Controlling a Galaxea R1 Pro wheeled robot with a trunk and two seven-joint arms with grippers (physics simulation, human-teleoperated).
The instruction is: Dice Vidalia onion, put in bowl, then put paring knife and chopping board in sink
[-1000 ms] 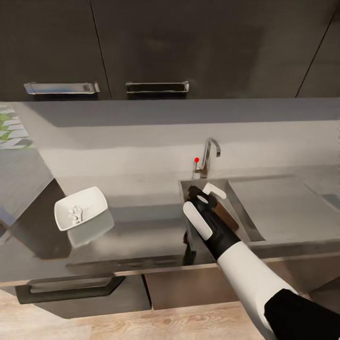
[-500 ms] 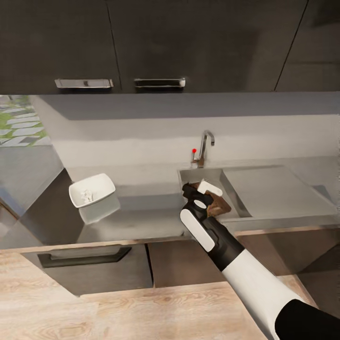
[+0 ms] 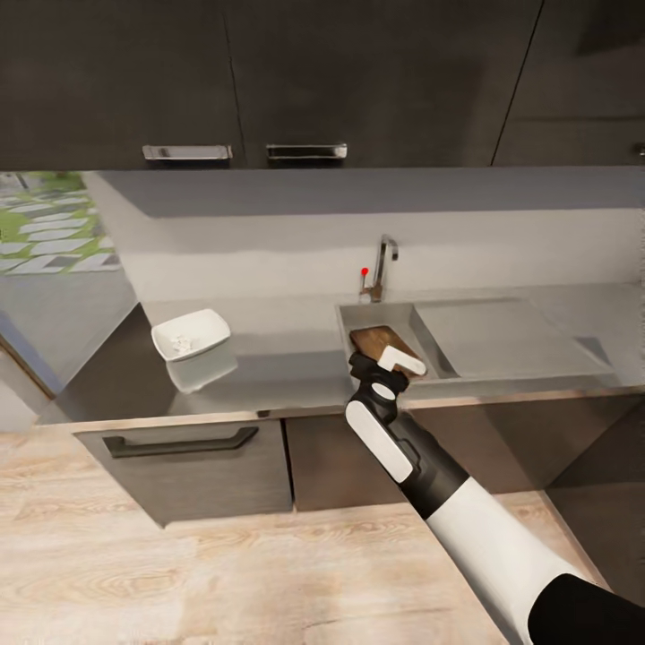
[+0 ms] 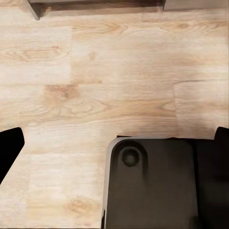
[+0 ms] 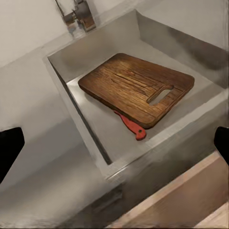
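Chopping board [image 5: 137, 87] lies flat in the sink [image 5: 102, 143], just beyond our right pincer [image 3: 387, 365], which we see spread wide and empty. Its long axis slants across the basin, with the paring knife [image 5: 130, 125] tucked underneath. Farther left on the surface, the bowl [image 3: 191, 334] holds diced onion [image 3: 184, 343].
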